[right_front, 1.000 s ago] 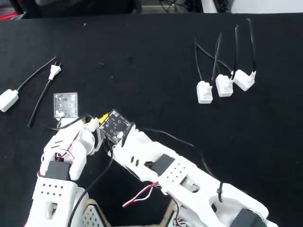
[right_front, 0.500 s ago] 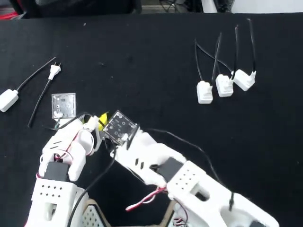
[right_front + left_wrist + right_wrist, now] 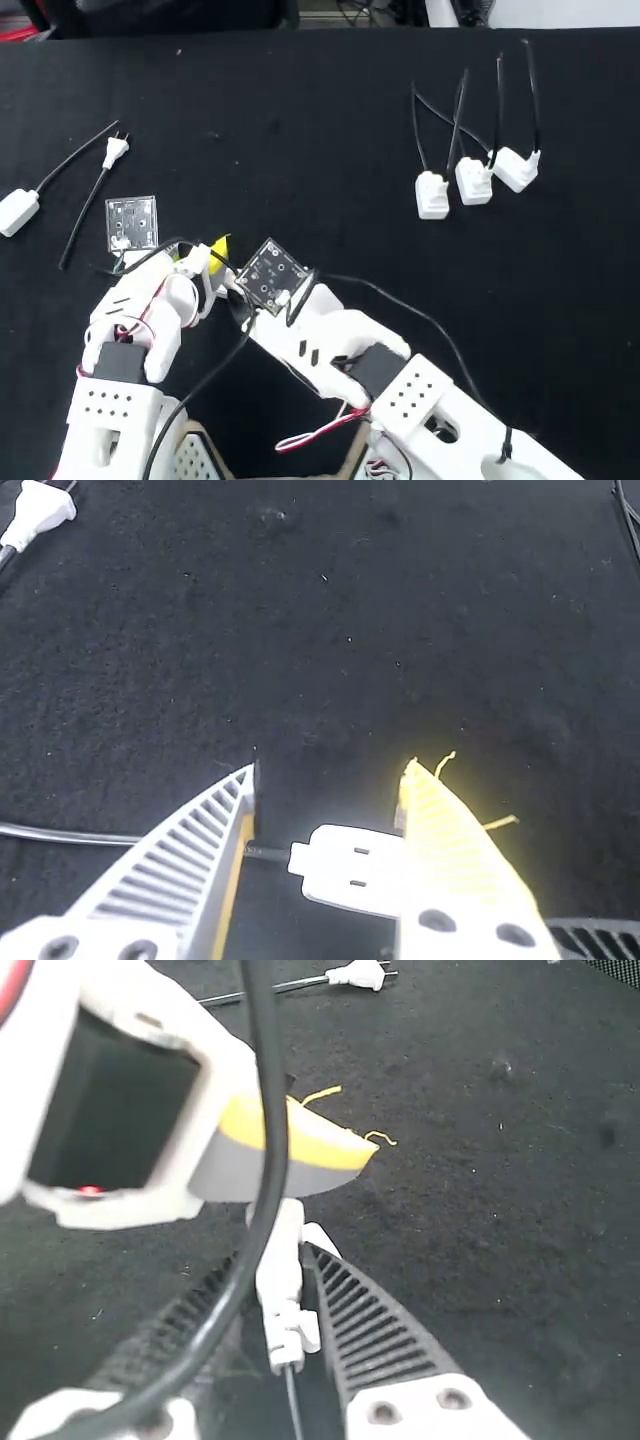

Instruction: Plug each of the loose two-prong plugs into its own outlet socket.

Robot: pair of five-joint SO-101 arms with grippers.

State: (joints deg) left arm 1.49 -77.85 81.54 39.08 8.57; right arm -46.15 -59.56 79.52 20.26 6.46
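A white outlet socket lies crosswise between the fingers of my left gripper, which stands open; one end is tucked under the yellow finger. My right gripper is shut on a white plug, right beneath the left arm's yellow finger. In the high view both grippers meet at the front left, left gripper beside right gripper. A second loose plug lies far left, near a white outlet socket.
Three white outlet sockets with plugged black cables sit at the back right. The thin black cable of the second plug trails across the left side. The table's middle is bare black cloth.
The right arm has shifted to the right and slightly nearer in the high view, its wrist camera board moving away from the left gripper. The left arm has barely moved.
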